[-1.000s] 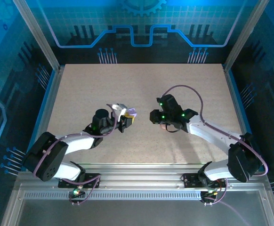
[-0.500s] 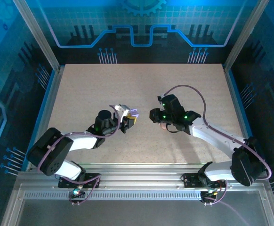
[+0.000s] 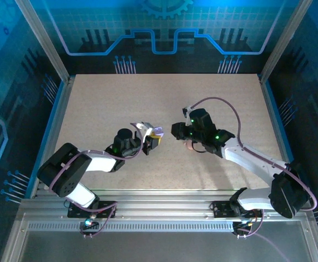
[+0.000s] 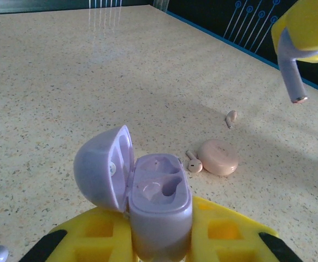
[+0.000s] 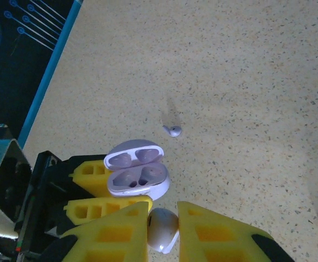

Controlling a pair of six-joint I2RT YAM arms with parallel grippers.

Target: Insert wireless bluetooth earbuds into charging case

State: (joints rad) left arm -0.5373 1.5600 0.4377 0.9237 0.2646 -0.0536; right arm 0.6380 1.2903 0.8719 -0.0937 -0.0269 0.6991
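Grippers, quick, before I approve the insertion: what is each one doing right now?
Left gripper: shut on the open lavender plastic charging case.
Right gripper: shut on a small pale lilac earbud.

Left gripper (image 3: 152, 140) holds lilac case (image 3: 157, 131), facing right gripper (image 3: 179, 132).

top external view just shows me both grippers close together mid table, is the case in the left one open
Observer: Yes. The left gripper holds the lilac case with its lid swung open and both sockets empty.
Operator: right one got an earbud
Observer: Yes. The right gripper is shut on a lilac earbud, just short of the case.
Operator: wheres the other one
Observer: A second lilac earbud lies loose on the table near the open case, touching nothing.
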